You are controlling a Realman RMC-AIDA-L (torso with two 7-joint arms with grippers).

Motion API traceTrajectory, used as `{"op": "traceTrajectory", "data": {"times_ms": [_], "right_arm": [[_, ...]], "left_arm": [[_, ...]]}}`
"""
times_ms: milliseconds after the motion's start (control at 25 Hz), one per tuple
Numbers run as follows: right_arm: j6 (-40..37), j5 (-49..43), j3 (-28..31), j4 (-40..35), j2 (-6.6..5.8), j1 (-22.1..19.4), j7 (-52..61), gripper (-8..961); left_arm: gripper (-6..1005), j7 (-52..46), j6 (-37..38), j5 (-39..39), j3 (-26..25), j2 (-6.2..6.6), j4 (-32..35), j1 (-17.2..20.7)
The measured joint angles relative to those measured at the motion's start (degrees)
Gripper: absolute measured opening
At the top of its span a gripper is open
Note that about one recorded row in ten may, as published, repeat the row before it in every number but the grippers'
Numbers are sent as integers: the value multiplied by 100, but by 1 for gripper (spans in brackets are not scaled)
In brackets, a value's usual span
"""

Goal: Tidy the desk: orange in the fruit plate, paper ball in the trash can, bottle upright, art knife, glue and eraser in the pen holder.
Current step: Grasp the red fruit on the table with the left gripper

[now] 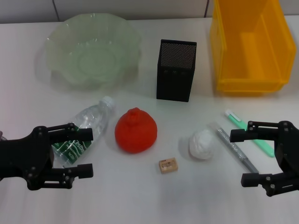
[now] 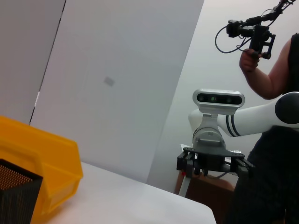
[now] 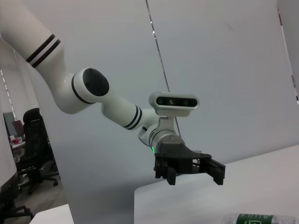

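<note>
Though partly covered by the left gripper (image 1: 88, 151), bottle (image 1: 86, 128) readable as lying on its side on the surface (image 1: 140, 196), cap toward fruit plate (image 1: 93, 49), label partly hidden behind the upper finger. Trash can (image 1: 250, 46) cut off at the top edge of the head view. Print on eraser (image 1: 168, 165) too small to read.

Left wrist view: only a corner of trash can and pen holder (image 1: 176, 70), plus the right gripper (image 1: 237, 155) far off across the surface and a person holding a camera rig behind it; none of the small items seen. Right wrist view: left gripper far off, and a sliver of bottle label at the frame edge.

Head view only: orange (image 1: 136, 130) at centre, just beside bottle, between the two sets of jaws, nearer the left. Eraser in front of orange. Paper ball (image 1: 202, 143) just ahead of the right jaws, beside a grey pen-like tool (image 1: 236, 150) and a green-and-white stick (image 1: 247, 132), both partly behind the right gripper. Both jaws spread wide, gripping nothing.
</note>
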Motion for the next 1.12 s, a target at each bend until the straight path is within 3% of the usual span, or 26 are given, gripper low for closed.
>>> {"op": "traceTrajectory", "data": {"times_ms": [560, 640, 720, 920, 1000, 1120], "right_arm": [[139, 37, 176, 27, 15, -78, -21, 840], [236, 48, 320, 47, 15, -110, -19, 840], [299, 47, 444, 77, 15, -171, -17, 840], [391, 59, 639, 103, 32, -326, -52, 840], [405, 61, 669, 105, 38, -377, -55, 840], [416, 63, 744, 104, 41, -461, -57, 840]], "left_arm": [[784, -334, -8, -77, -41, -22, 254, -221], [780, -971, -15, -183, 34, -107, 781, -361], [775, -1896, -19, -229, 298, -279, 1679, -555], [764, -3328, -83, -222, 1564, -883, 3879, -960], [760, -3599, -170, -258, 2092, -990, 4303, -1045], [754, -4095, -610, -424, 3055, -1008, 4549, -1199]]}}
